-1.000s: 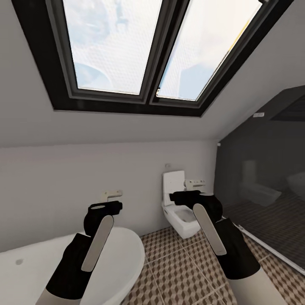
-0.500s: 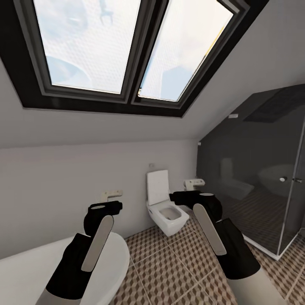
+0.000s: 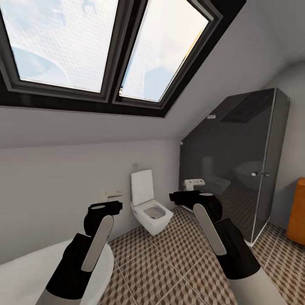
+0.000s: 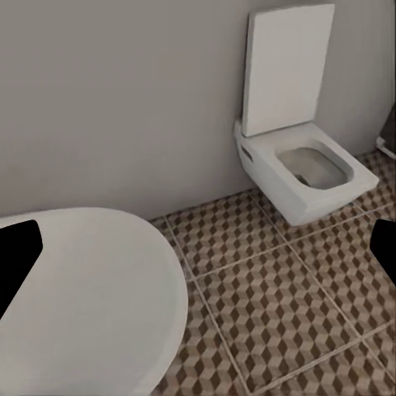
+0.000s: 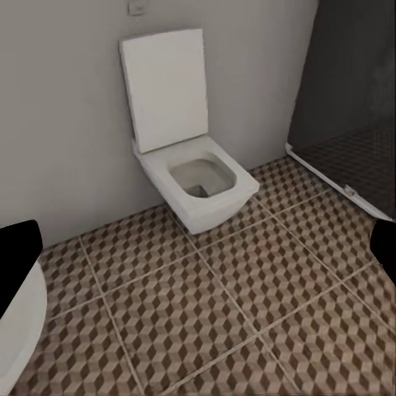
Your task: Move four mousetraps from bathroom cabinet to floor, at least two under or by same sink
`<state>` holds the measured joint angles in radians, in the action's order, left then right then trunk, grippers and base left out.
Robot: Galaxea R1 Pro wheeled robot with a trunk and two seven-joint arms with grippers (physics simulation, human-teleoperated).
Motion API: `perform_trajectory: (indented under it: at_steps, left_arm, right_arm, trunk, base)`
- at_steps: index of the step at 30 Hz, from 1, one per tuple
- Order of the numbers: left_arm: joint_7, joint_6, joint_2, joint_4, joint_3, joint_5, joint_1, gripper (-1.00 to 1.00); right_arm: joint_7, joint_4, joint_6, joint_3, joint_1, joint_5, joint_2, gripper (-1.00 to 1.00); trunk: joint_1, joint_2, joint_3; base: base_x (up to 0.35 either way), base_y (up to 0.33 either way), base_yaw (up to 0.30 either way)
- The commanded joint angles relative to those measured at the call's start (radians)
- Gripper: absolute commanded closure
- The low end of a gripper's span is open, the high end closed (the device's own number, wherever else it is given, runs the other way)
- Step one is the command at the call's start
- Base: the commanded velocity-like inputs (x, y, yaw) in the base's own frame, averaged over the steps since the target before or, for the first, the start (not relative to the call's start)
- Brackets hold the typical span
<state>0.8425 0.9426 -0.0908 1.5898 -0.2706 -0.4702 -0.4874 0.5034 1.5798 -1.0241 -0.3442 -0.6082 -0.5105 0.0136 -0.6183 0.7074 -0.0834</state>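
While both arms are held raised in front of the trunk, the left gripper (image 3: 111, 196) and the right gripper (image 3: 195, 183) are seen in the head view as pale fingers on black wrists, each empty. In the wrist views the dark fingertips sit at opposite edges of each picture, so both grippers are taken as spread wide, grasping nothing. The toilet (image 3: 147, 206) is used as landmark: it is mounted on the grey wall with its tall rectangular lid upright and its bowl exposed. A glossy white basin with a broad rounded rim (image 3: 51, 258) is noted to the toilet's left, under the left arm, standing on the bathroom floor (image 3: 169, 267); it is a tub, not the sink. Cube-patterned tiles with pale grout are seen all around the toilet's base (image 5: 247, 289). To the toilet's right a smoked-glass shower enclosure (image 3: 237, 169) is recorded, with darker-tinted tiles visible through it. Beyond the enclosure, well apart from the toilet, an orange-brown edge of the cabinet (image 3: 298, 212) is seen. Above the toilet, a dark-framed double skylight (image 3: 114, 51) is set in the sloped ceiling.
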Motion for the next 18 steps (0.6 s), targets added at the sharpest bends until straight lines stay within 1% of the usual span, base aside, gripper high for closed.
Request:
perform_trajectory:
  at_steps: [1,18]
  left_arm:
    - [0.01,0.002,0.0,0.001,-0.001,-0.01,0.0,-1.0]
    - [0.01,0.002,0.0,0.001,-0.001,-0.01,0.0,-1.0]
  right_arm:
    - [0.01,0.0,-0.002,-0.001,-0.001,-0.01,0.0,-1.0]
    - [0.01,0.0,-0.002,-0.001,-0.001,-0.01,0.0,-1.0]
  trunk:
    - [0.0,0.0,0.0]
    - [0.0,0.0,0.0]
  base:
    - [0.0,0.0,-0.273]
    - [0.0,0.0,-0.273]
